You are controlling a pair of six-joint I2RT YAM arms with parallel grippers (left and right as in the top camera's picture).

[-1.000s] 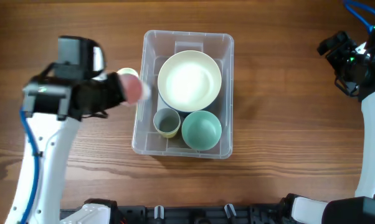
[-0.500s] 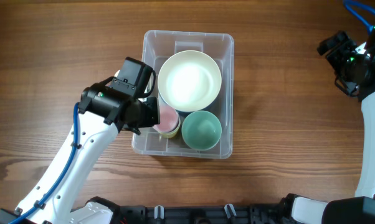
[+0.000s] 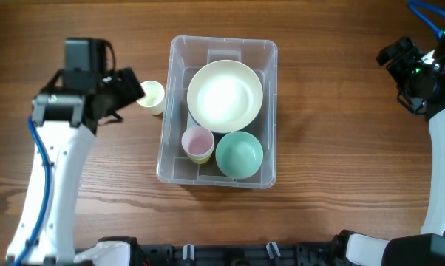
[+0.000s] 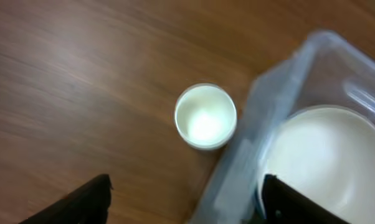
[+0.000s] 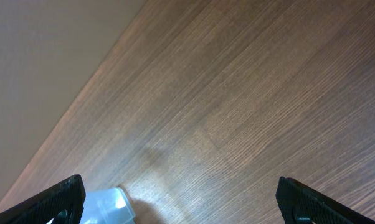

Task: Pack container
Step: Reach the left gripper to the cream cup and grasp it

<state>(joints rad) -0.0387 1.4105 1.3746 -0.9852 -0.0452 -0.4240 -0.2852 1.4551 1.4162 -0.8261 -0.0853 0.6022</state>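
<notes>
The clear plastic container [image 3: 271, 111] sits mid-table. Inside it are a large cream bowl [image 3: 225, 96], a green bowl [image 3: 239, 154] and a pink cup [image 3: 198, 142] nested in a yellow-green cup. A pale yellow cup [image 3: 151, 96] stands on the table just outside the container's left wall. My left gripper [image 3: 128, 93] hovers beside that cup, open and holding nothing. In the left wrist view the cup [image 4: 205, 116] lies ahead of the gripper [image 4: 187, 205], with the container's rim [image 4: 281, 81] and the cream bowl [image 4: 327, 155] to the right. My right gripper [image 3: 400, 63] is open at the far right.
Bare wooden table surrounds the container. In the right wrist view the open gripper [image 5: 181, 202] looks down on wood grain, with one corner of the container [image 5: 106, 205] at the lower left and the table's edge at the upper left.
My left gripper carried the pink cup into the container, let it go into the yellow-green cup, opened and drew back left beside the pale yellow cup. The right arm stayed still.
</notes>
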